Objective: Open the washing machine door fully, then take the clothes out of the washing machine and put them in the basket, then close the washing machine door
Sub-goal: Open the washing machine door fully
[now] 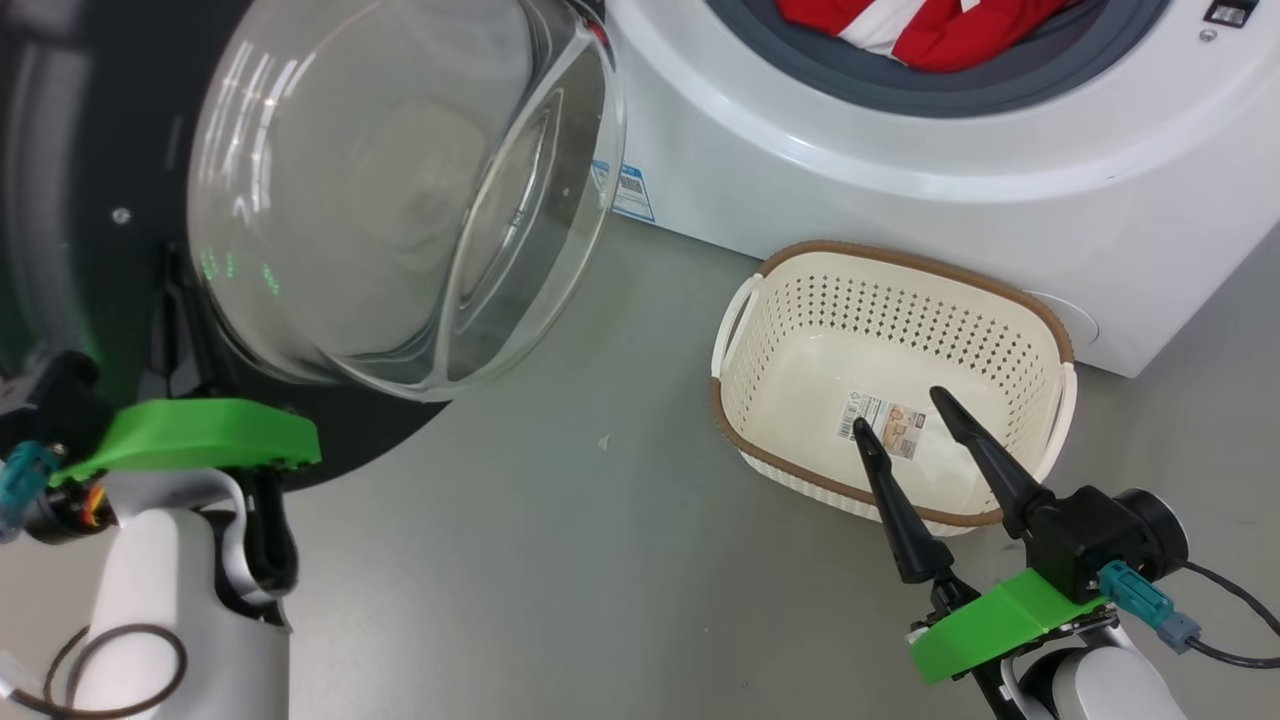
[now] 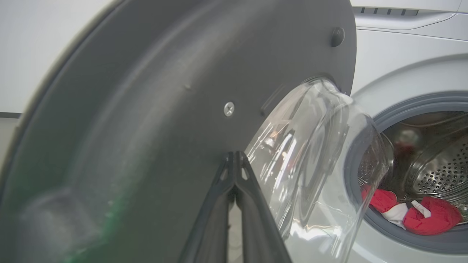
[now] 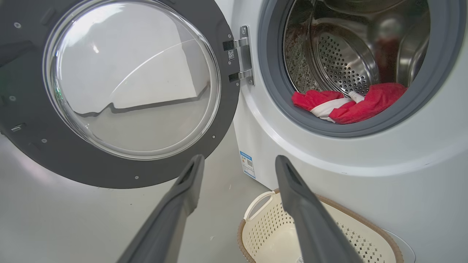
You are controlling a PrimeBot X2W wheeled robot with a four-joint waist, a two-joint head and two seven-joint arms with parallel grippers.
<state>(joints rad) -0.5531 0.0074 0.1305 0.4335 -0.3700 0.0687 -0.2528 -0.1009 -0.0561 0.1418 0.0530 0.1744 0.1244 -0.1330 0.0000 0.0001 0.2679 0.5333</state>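
Head view: seeing the washing machine door [image 1: 400,190] swung out left of the washing machine [image 1: 900,190], empty basket [image 1: 880,310] just in front of it, right tool [image 1: 898,408] spread open over the basket. Left wrist: left tool [image 2: 236,155] clenched shut, tips at the door's inner face, so probably finishing the opening step. Right wrist: clothes [image 3: 373,102] low inside the machine, so next up, reaching in with the open tool to grab them.
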